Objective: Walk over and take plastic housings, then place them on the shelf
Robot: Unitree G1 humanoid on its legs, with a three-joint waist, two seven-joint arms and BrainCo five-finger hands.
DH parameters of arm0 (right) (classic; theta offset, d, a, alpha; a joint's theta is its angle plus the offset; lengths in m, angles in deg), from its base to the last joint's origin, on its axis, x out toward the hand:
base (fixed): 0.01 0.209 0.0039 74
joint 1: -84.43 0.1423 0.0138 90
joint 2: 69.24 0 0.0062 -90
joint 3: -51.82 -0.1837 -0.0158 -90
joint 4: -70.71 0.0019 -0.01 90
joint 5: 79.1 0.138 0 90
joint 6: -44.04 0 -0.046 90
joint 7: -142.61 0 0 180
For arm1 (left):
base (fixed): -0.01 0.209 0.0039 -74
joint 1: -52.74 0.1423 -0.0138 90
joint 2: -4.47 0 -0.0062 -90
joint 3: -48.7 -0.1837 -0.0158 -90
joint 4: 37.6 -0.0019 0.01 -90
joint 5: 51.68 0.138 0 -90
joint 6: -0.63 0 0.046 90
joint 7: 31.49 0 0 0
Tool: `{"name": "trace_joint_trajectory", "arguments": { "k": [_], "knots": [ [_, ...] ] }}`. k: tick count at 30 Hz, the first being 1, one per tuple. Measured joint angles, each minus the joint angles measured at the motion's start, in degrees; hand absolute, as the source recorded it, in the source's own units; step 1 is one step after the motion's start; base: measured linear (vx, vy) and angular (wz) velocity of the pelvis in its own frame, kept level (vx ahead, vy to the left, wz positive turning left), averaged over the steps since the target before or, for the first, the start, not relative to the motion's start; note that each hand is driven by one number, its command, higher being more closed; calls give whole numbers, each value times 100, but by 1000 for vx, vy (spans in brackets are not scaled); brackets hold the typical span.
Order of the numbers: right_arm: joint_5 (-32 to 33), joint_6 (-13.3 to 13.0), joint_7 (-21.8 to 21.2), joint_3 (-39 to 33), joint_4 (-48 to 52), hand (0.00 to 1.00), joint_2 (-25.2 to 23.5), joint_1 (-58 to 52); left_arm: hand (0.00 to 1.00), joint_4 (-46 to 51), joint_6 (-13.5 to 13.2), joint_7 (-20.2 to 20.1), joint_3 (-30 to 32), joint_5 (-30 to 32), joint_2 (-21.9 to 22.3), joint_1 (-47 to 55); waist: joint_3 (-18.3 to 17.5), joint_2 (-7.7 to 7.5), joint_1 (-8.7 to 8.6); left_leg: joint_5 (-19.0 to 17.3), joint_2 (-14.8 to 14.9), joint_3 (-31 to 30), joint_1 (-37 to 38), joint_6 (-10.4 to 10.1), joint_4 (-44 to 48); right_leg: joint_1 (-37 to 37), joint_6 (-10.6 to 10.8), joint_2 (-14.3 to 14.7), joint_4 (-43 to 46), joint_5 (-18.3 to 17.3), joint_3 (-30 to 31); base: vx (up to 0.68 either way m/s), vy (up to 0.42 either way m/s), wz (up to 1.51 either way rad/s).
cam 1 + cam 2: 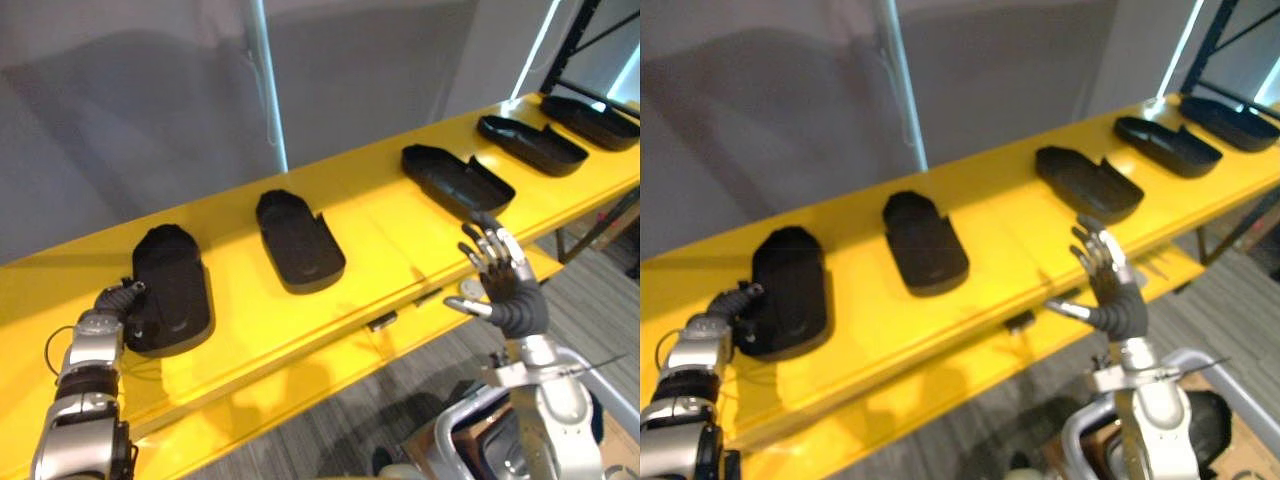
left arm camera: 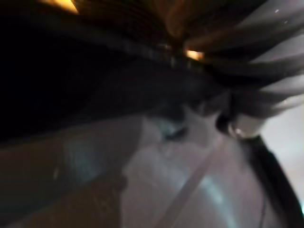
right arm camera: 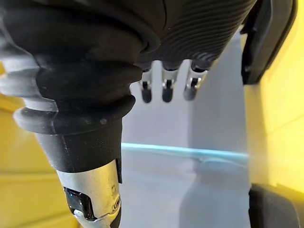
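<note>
– What do we have on the yellow shelf (image 1: 380, 215)?
– A row of five black plastic shells, each apart from the next: the leftmost housing (image 1: 172, 290), the second housing (image 1: 298, 243), the third housing (image 1: 455, 180), the fourth housing (image 1: 530, 143) and the fifth housing (image 1: 592, 122) at the far right end.
– And our left hand (image 1: 112, 300)?
– It sits against the near left edge of the leftmost housing, touching it. It blends into the dark plastic, so we cannot tell whether it grips.
– Our right hand (image 1: 500, 268)?
– It is raised in front of the shelf's front edge, near the third housing but clear of it. Its fingers (image 3: 166, 90) are straight and spread, holding nothing.
</note>
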Motion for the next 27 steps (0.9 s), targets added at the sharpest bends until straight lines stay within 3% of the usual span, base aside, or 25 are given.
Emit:
{"name": "trace_joint_trajectory", "arguments": {
  "k": [6, 14, 20, 27],
  "knots": [
    [133, 0, -23, -113, 3, 0, 2, -10, 0, -72, -107, 132, -10, -31, -6, 1, 0, 0, -32, 0, 0, 2, 0, 0, -1, 0, 1, 0, 0, 1, 1, 0, 0, 0],
    [156, -3, -193, -221, 14, 0, 55, -25, 0, -85, -286, 1075, 7, -700, -3, 36, 13, 23, -121, 0, -1, 14, -1, 0, -6, -9, 1, 2, -5, 0, 32, 0, 0, 0],
    [158, -41, -302, -218, 15, 0, 55, -52, 0, -48, -640, 1850, 379, -904, 1, 40, 41, 70, -199, 1, -4, 12, -1, 1, -6, -9, 4, 4, -4, 2, 12, 0, 0, 0],
    [126, -379, -337, -166, 18, 0, 54, -172, 0, 487, -1132, 2458, 740, -1089, 2, 39, 35, 202, -237, 8, -5, -11, 5, 9, -5, 4, 5, 1, -2, 3, -26, 0, 0, 0]
  ]
}}
